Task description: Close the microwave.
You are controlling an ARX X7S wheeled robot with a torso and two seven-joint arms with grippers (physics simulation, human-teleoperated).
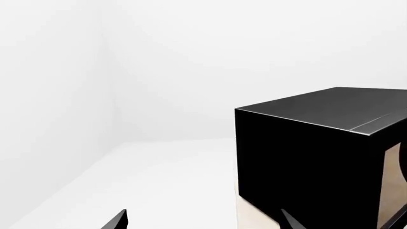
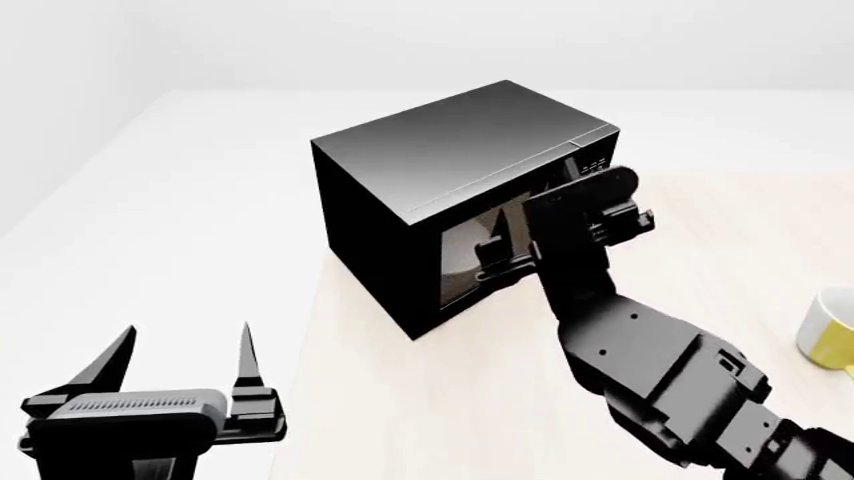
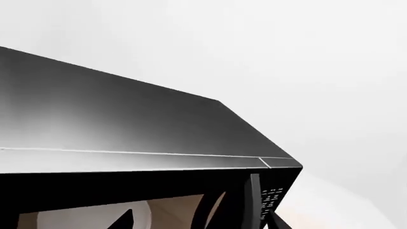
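Two risks we note: right gripper [image 2: 497,258], state unclear, at microwave [image 2: 441,170] door may slip, shove box; left gripper [image 2: 180,375] released, idle.

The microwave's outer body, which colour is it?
Glossy black; the microwave shows best in the head view.

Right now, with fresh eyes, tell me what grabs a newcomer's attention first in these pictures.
The large glossy black microwave dominates, standing on the pale wooden table near its far left edge. The right claw is pressed against the windowed front, with its black arm stretching in from the lower right. The left claw hangs open at the lower left, and a yellow-and-white mug peeks in at the right edge.
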